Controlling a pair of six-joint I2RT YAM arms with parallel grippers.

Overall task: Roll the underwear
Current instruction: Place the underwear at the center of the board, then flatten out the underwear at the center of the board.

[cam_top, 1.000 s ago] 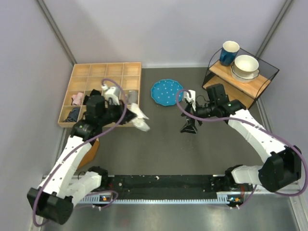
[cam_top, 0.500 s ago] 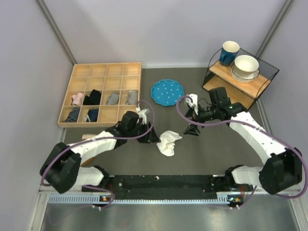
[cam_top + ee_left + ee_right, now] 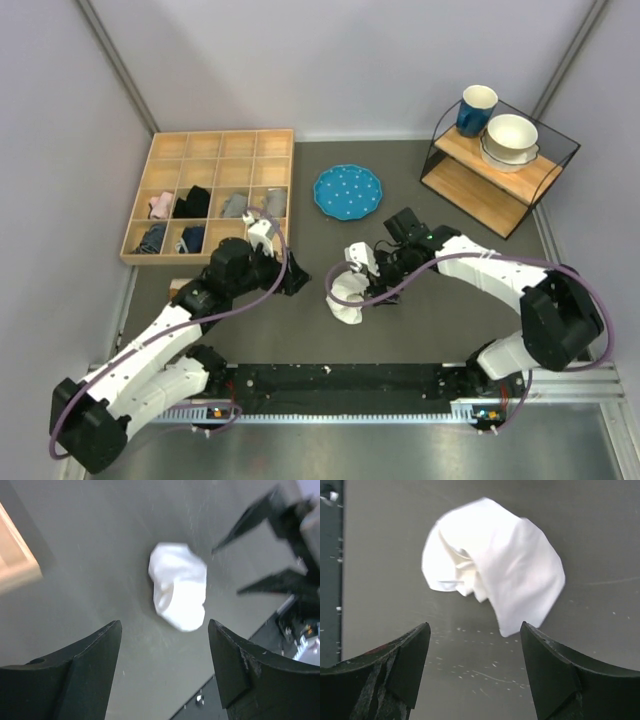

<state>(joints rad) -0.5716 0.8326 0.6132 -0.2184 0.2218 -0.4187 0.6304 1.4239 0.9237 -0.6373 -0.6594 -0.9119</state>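
Note:
The underwear (image 3: 345,295) lies as a crumpled white heap on the dark mat, in the middle of the top view. My left gripper (image 3: 293,280) is open, a short way to its left and apart from it. In the left wrist view the underwear (image 3: 179,592) sits ahead of the empty left gripper (image 3: 164,625). My right gripper (image 3: 377,289) hangs open at the heap's right side. In the right wrist view the underwear (image 3: 495,565) lies just beyond the right gripper (image 3: 475,626), with nothing between its fingers. No lettering shows.
A wooden compartment box (image 3: 215,145) with small cloth bundles stands at the back left. A blue plate (image 3: 347,191) lies behind the heap. A wire-and-wood shelf (image 3: 470,185) with a bowl and a mug is at the back right. The arms' base rail (image 3: 340,378) runs along the front.
My left gripper brought the underwear from beside the box to the mat's middle, let it go, opened and drew back left. My right arm dropped down and left to the heap.

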